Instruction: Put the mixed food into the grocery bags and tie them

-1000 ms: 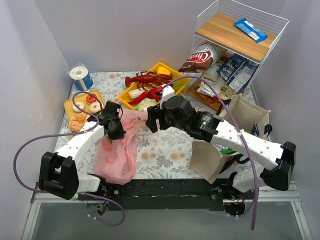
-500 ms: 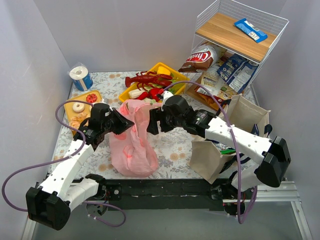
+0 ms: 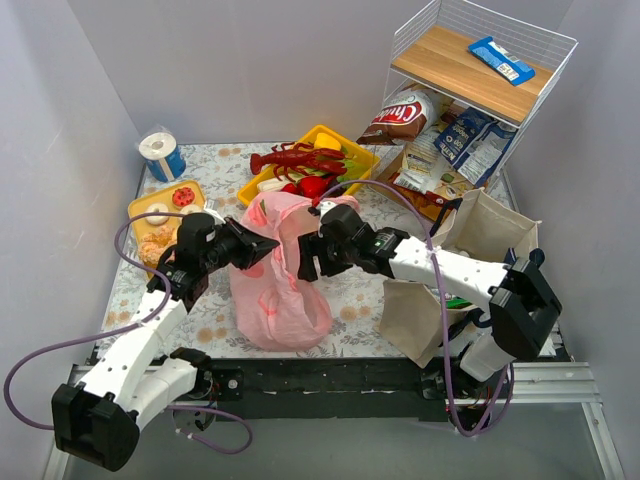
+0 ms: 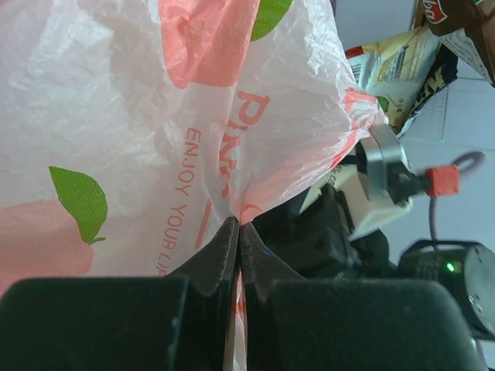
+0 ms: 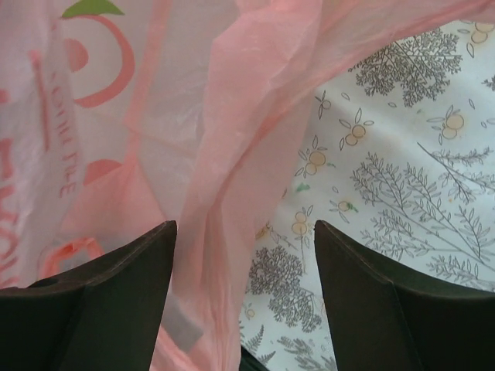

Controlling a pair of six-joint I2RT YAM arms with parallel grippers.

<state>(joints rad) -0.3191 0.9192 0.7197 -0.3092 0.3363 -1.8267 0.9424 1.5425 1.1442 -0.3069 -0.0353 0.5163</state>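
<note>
Left wrist view: left gripper (image 4: 234, 226) pinched shut on limp, slippery pink bag (image 4: 116, 100) mid-way across the table (image 3: 350, 290); right gripper (image 5: 244, 232) gapes astride a fold, apparently unclamped; bunched film near the mouth should grip best

This is a robot test cell in a lab, dressed up as a grocery corner. Plain pale partition walls (image 3: 70, 80) box in a small table (image 3: 355, 305) under a floral cloth. Two white arms (image 3: 140, 340) are bolted to a black rail (image 3: 320, 375) and trail purple cables (image 3: 442, 340). Toy food (image 3: 295, 158) fills a yellow tray (image 3: 320, 130) beside a wire rack (image 3: 450, 65).
</note>
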